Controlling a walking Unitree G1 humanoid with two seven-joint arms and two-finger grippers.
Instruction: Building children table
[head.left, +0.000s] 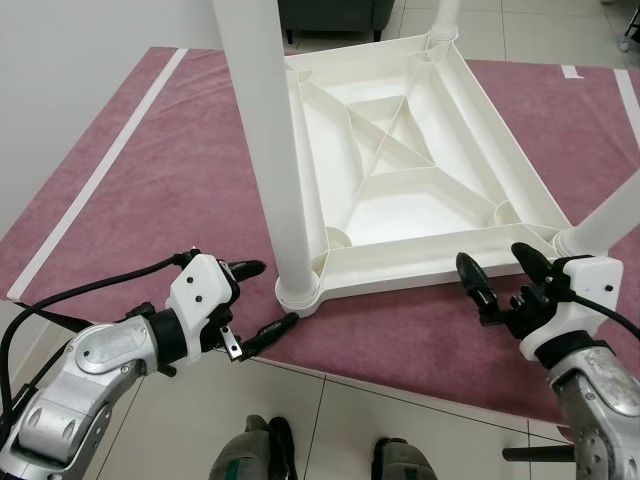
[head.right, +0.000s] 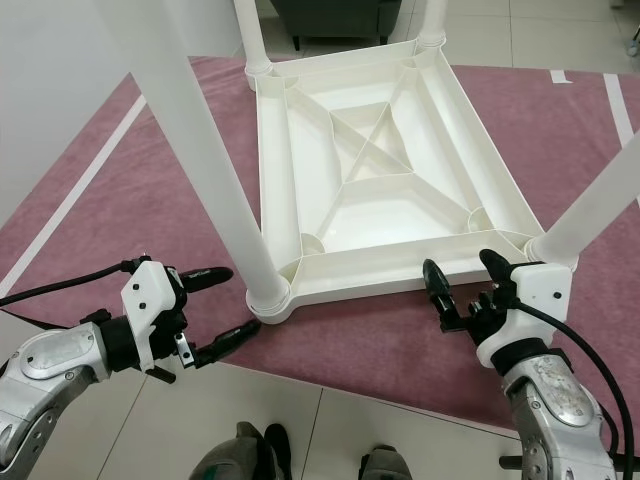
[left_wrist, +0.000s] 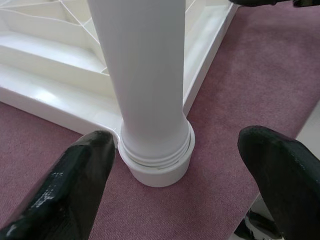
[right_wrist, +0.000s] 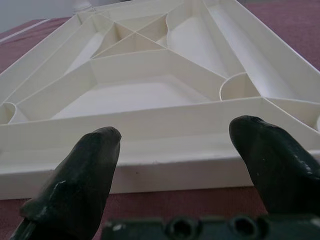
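Robot's own feet (head.left: 330, 460) at the near edge, on pale floor tile (head.left: 420, 430). Just beyond them, both grippers are up at the near side of the table top (head.left: 400, 180), which lies upside down on the maroon rug (head.left: 150, 180), ribbed underside up.

Legs: near-left leg (head.left: 265, 150) stands in its corner socket (head.left: 298, 290). Near-right leg (head.left: 605, 225) sits at its corner and leans out to the right. Two far legs are at the far corners, tops cut off by frame. All four look fitted; can't tell if fully seated.

Step in hand, my read: check or seat the near-left leg, or get ready to flip the table.
- Close on the leg low, just above the collar; less leverage to tilt it.
- Square the wrist so both pads meet the round leg evenly.
- Push or twist along the leg axis only. Side load could pop it out of the socket.
- Use the right arm to steady the near rim (right_wrist: 165, 150) so the top doesn't slide on the rug.

Fingers:
- left gripper (head.left: 258, 297): spread wide, wider than the leg, just left of the socket, touching nothing. Wrist view has the leg centred in the gap.
- right gripper (head.left: 502, 270): fingers apart, holding nothing, just short of the near rim, beside the near-right corner.
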